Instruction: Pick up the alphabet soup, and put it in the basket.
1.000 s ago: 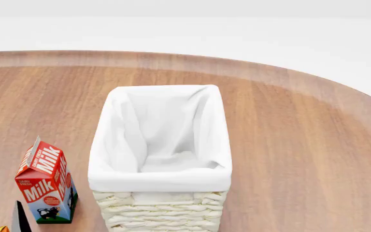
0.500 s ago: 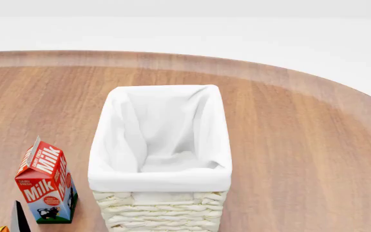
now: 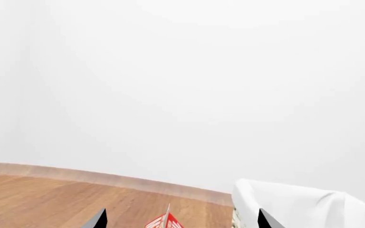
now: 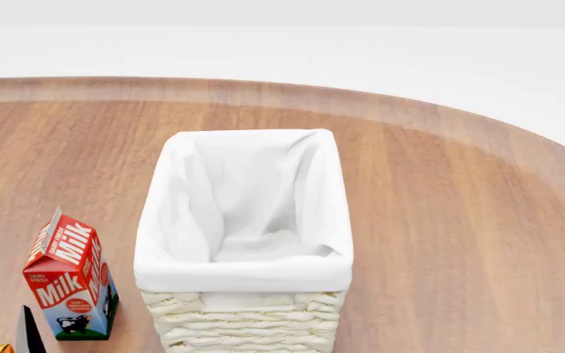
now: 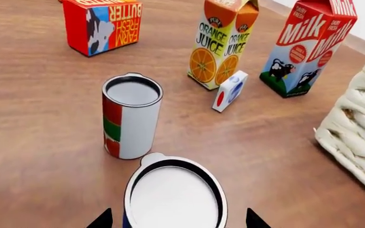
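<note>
The alphabet soup (image 5: 175, 195) shows only in the right wrist view, a can with a silver-white top and a sliver of blue side. It stands on the wooden table between the fingers of my right gripper (image 5: 178, 221), which is open with a gap on each side of the can. The basket (image 4: 244, 213), cream wicker with a white liner, stands mid-table and looks empty. It also shows in the right wrist view (image 5: 359, 128) and the left wrist view (image 3: 296, 209). My left gripper (image 3: 182, 222) is open and empty, held high near the milk carton (image 3: 165, 222).
A red-and-green can (image 5: 130, 121) stands just beyond the soup. Behind it are an orange juice carton (image 5: 224, 42), a small white box (image 5: 230, 90), a milk carton (image 5: 309, 47), which also shows in the head view (image 4: 70, 276), and a butter box (image 5: 103, 23). A dark finger tip (image 4: 29, 331) pokes in beside the milk.
</note>
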Tool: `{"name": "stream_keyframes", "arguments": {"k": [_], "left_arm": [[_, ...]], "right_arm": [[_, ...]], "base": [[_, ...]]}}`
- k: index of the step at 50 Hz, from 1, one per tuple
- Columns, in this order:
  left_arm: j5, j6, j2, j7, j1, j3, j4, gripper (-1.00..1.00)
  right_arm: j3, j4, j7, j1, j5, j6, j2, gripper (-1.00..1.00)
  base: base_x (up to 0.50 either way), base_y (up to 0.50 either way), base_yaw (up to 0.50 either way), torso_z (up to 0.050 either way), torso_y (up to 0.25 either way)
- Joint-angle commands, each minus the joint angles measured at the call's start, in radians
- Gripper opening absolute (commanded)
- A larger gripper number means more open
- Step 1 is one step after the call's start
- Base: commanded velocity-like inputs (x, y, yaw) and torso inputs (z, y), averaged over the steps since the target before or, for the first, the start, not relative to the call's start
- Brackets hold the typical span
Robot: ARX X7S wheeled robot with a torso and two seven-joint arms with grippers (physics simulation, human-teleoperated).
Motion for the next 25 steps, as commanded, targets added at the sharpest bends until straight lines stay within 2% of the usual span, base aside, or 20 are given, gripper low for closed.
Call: {"name": "stream_keyframes", "arguments": {"k": [1, 25], "left_arm": [[-0.002, 0.001, -0.003, -0.003, 0.001, 0.002, 0.002, 1.0], [-0.002, 0.006, -0.005, -0.005, -0.005, 0.01, -0.009, 1.0]], "right_arm": [[-0.011, 0.027, 0.0, 0.017, -0.011, 0.011, -0.016, 1.0], [-0.032, 0.108, -0.015, 0.066, -0.002, -0.006, -0.067, 1.0]], "base": [[0.0, 0.0, 0.0, 0.0, 0.0], [0.0, 0.0, 0.0, 0.0, 0.0]]}}
